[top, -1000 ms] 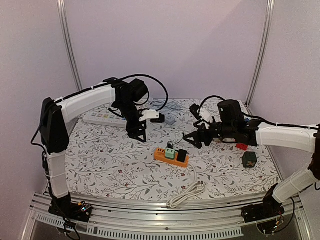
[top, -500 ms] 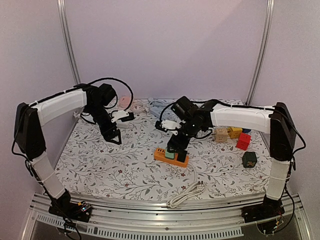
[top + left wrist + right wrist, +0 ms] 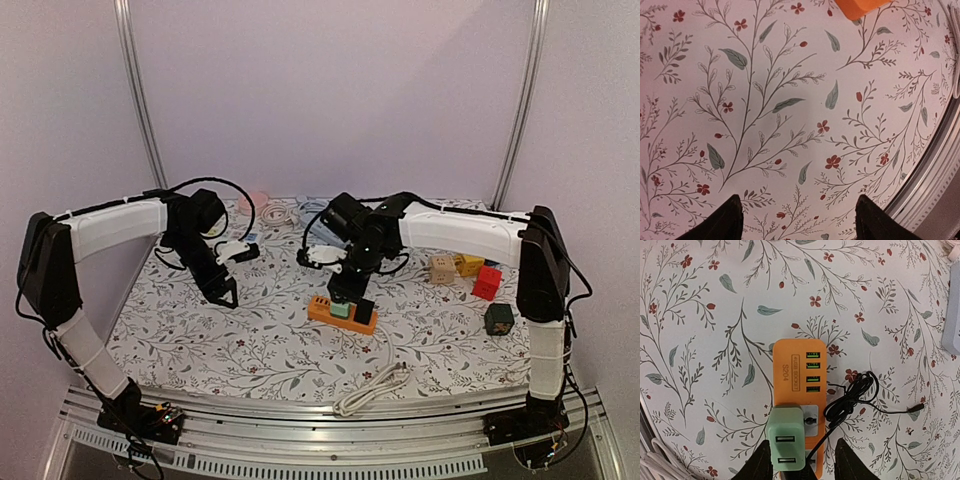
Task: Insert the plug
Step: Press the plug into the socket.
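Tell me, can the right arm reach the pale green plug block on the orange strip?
Probably yes: its pincer hovers just above the pale green plug block, fingers straddling it, nothing in between.

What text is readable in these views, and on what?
"S204": on the orange power strip, beside its USB ports, right wrist view.
"4USB SOCKET": boxed label next to it; small, so this is a best reading.
Green adapter: no text visible.
Coloured blocks and dark cube, top view: any markings are too small to read.
Left wrist view: no text.
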{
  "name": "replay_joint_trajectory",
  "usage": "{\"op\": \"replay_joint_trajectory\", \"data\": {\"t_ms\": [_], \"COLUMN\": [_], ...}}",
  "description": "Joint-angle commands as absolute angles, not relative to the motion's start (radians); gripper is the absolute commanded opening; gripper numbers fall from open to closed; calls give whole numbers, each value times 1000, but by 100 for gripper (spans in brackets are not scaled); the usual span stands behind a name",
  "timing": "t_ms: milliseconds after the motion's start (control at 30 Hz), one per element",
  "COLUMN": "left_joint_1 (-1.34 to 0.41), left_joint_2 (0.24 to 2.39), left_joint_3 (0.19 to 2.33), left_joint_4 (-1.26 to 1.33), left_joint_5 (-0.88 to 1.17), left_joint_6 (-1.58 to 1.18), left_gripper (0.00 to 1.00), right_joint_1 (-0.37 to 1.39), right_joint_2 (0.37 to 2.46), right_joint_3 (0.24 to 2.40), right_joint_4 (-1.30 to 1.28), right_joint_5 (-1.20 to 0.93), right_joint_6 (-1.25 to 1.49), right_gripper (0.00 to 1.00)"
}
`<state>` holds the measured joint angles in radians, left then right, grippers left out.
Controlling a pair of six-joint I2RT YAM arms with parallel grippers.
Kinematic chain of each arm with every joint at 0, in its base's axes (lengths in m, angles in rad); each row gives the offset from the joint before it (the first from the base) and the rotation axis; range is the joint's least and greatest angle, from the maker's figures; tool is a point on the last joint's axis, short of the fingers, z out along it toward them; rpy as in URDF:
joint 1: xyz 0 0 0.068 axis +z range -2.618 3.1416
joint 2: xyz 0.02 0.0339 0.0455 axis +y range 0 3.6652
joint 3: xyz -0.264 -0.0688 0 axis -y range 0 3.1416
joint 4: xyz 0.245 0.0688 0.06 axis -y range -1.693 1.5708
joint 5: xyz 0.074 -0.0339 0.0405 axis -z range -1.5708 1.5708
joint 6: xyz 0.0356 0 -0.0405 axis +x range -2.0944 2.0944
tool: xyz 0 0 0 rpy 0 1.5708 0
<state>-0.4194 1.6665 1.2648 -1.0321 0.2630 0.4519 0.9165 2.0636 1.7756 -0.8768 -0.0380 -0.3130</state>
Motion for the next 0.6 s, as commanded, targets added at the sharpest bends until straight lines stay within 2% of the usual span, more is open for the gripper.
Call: {"op": "replay_joint_trajectory", "data": {"t_ms": [0,133,333,467,567], "left_joint_1": [-406,-405,-405,-405,-406], "left_joint_2": [1645,1658,1670,1672,1674], "left_joint_3": [1265,1263,1257,1253,1256], "left_joint_4": [-983,-975,-963,-957,-954], "left_joint_5": [290,296,309,300,298], "left_joint_6": [432,430,417,419,418], "left_gripper": [76,76,76,76,76], "right_joint_1": [927,928,929,931,929], "right_joint_2": [2095,2104,2132,2137,2139], "right_joint_3": [1792,1793,1805,1807,1806], "right_joint_4": [-938,-951,-946,-935,-935], "right_joint_5": [-65,-54,-37,-49,-44], "right_joint_6": [-317,-313,-305,-312,-319], "right_gripper": [40,42,30,27,11]}}
